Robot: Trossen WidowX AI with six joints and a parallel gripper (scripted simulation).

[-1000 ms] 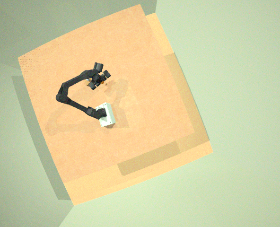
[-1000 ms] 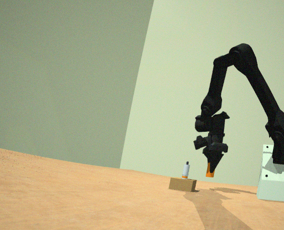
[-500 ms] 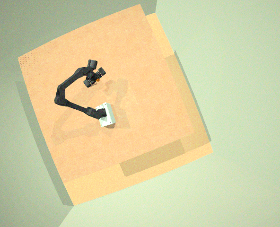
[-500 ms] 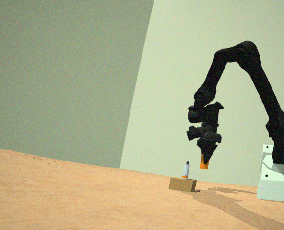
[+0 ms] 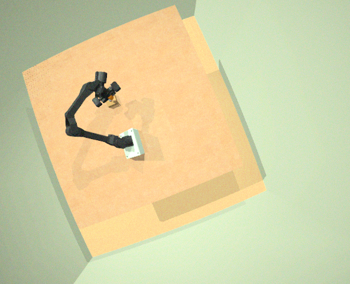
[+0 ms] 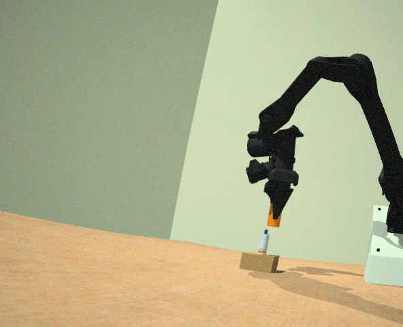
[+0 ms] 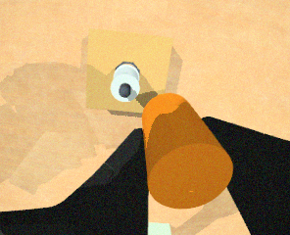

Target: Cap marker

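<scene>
An orange cap (image 5: 110, 97) (image 6: 274, 222) (image 7: 184, 152) is held between the fingertips of my gripper (image 6: 276, 211) (image 7: 172, 130), which is shut on it. The cap hangs above the marker and a little to its right in the exterior view, not touching it. The white marker (image 6: 263, 242) (image 7: 125, 85) stands upright with its dark tip bare. It stands in the tan holder block (image 5: 114, 105) (image 6: 258, 261) (image 7: 103, 54) on the table. In the wrist view the marker shows up and left of the cap. In the top view the gripper and cap hide the marker.
The arm's pale base block (image 5: 139, 143) (image 6: 391, 270) stands on the wooden table (image 5: 169, 76) (image 6: 124, 281), to the right of the holder block in the exterior view. Shadows of the arm fall across the table around the holder block.
</scene>
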